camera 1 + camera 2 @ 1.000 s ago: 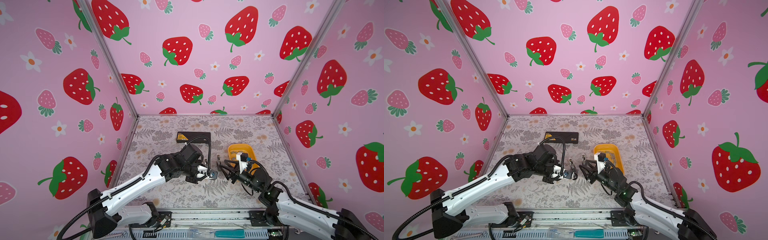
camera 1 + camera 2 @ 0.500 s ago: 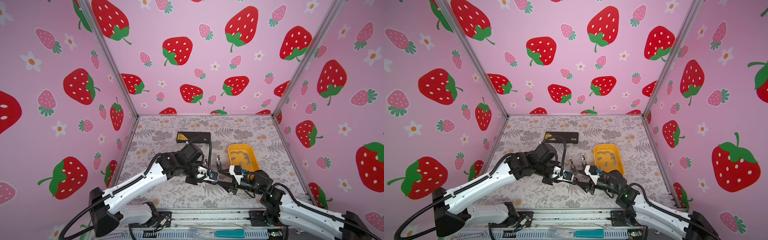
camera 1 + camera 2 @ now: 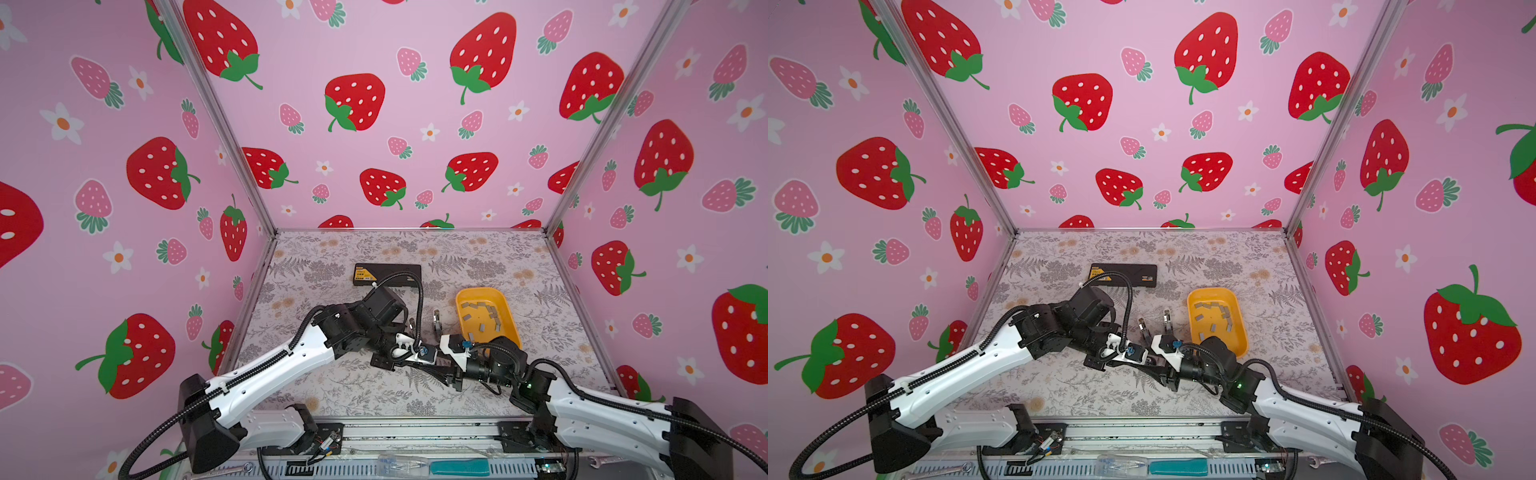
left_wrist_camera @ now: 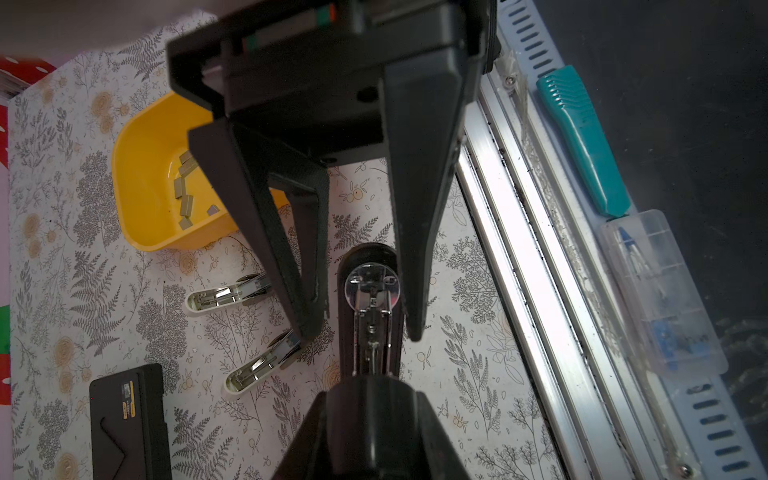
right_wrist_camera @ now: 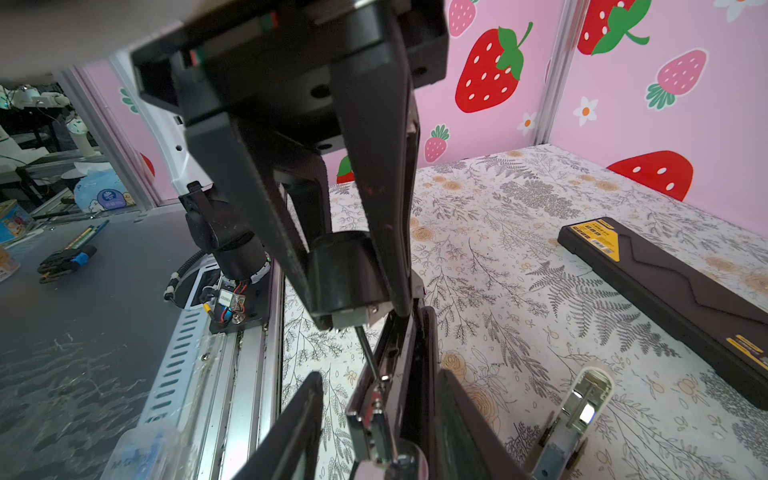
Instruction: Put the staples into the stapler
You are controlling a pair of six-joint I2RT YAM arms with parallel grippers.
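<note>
A black stapler is held opened above the table, its metal channel bare. My left gripper is shut on its rear end, also seen in the right wrist view. My right gripper straddles the front end, open, with a gap beside the channel. In the left wrist view one of its fingers lies along the stapler's side and the other stands off. In both top views the grippers meet near the table's front middle. The staples lie loose in a yellow tray.
Two small whitish staplers lie opened on the floral mat between the tray and the black stapler. A long black case rests further back. Beyond the front rail lie a teal-handled tool and a clear box.
My right gripper has swung from beside the yellow tray over to the black stapler's front end and narrowed its jaws around it. My left gripper has kept its hold and hardly moved.
</note>
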